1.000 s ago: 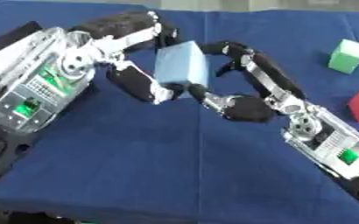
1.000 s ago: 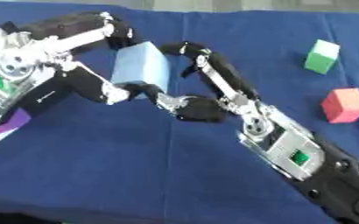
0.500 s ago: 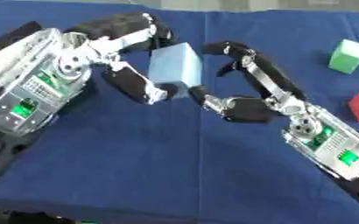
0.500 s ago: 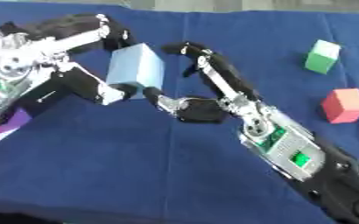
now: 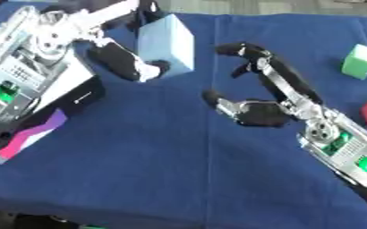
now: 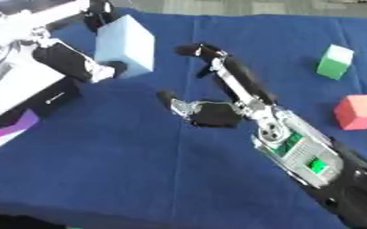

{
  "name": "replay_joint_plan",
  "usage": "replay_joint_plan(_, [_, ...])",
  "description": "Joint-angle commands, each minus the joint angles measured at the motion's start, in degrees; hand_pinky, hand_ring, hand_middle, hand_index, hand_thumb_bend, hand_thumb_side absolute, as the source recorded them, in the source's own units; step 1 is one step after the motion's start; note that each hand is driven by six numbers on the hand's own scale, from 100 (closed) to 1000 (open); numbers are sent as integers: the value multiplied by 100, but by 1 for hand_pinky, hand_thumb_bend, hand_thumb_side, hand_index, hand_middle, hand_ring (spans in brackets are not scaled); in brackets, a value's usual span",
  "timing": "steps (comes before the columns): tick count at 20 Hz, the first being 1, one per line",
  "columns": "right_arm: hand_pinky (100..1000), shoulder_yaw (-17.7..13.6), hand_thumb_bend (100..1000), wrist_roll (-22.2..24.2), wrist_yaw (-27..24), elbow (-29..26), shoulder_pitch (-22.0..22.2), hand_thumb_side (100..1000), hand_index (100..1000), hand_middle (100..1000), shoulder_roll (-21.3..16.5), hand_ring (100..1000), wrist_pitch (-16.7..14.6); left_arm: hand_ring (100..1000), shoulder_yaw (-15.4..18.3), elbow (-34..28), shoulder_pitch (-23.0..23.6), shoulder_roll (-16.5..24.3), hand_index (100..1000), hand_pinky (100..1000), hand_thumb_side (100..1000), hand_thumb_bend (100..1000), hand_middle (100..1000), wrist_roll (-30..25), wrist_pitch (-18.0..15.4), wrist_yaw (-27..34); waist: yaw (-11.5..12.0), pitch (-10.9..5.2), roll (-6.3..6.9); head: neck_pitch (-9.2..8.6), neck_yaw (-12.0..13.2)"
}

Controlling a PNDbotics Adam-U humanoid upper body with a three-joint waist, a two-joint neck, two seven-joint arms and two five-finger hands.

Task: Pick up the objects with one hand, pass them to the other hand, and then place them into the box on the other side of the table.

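Covering almost the whole picture is a dark blue tablecloth (image 5: 163, 179).

Next biggest are the two robot arms. One arm comes in from the upper left, with a big silver and white part by the left edge. Its left hand (image 5: 120, 60) is wrapped around a light blue block (image 5: 167, 42) near the top of the picture, a bit left of the middle. One dark finger lies along the top of the block and the thumb pushes on its lower left side, so the block is lifted off the cloth and tipped a little.

The other arm comes in from the lower right corner and slants up toward the middle. Its right hand (image 6: 218, 105) is let go and holds nothing. Its long fingers (image 6: 218, 67) reach up toward the block with the tips bent over, and the thumb sticks out to the left lower down. The fingertips are near the block but do not touch it.

A dark box (image 5: 57, 105) with a white top sits at the left edge, partly under the left arm, and a pink and purple strip shows on its side.

A red block (image 6: 359, 112) lies at the right edge. A green block (image 6: 335, 61) stands in the upper right, well apart from both hands.
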Motion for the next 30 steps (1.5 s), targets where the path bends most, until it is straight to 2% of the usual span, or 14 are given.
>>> replay_joint_plan(1, [685,-95,393,-59,34,-120,-35,528,878,832,-149,920,-19,602,203,27,-33,316,417,746,100,100,484,204,-1,80,-9,-123,13,18,29])
replay_joint_plan(3, [686,-129,383,-115,20,-120,-19,521,876,832,-178,920,-38,602,233,54,32,454,418,745,100,100,485,279,-29,103,-16,-117,17,17,37])
replay_joint_plan(10, [689,-248,389,-251,4,-120,74,395,868,828,-313,913,-116,604,438,107,341,996,419,749,100,100,487,558,-54,192,-51,-103,15,14,82])
replay_joint_plan(14, [689,-317,402,-321,21,-120,131,384,863,822,-381,907,-162,604,642,101,536,1306,420,748,100,100,487,730,21,292,-70,-92,6,0,243])
replay_joint_plan(21, [690,-355,407,-320,92,-120,209,384,857,818,-451,902,-198,604,871,144,789,1696,422,751,100,100,487,898,100,501,-88,-78,-8,-134,598])
replay_joint_plan(30, [685,-486,408,-455,47,-120,315,382,848,813,-443,897,-118,604,1191,696,1079,1867,425,753,100,100,487,1073,72,526,-129,-53,-52,-215,822])
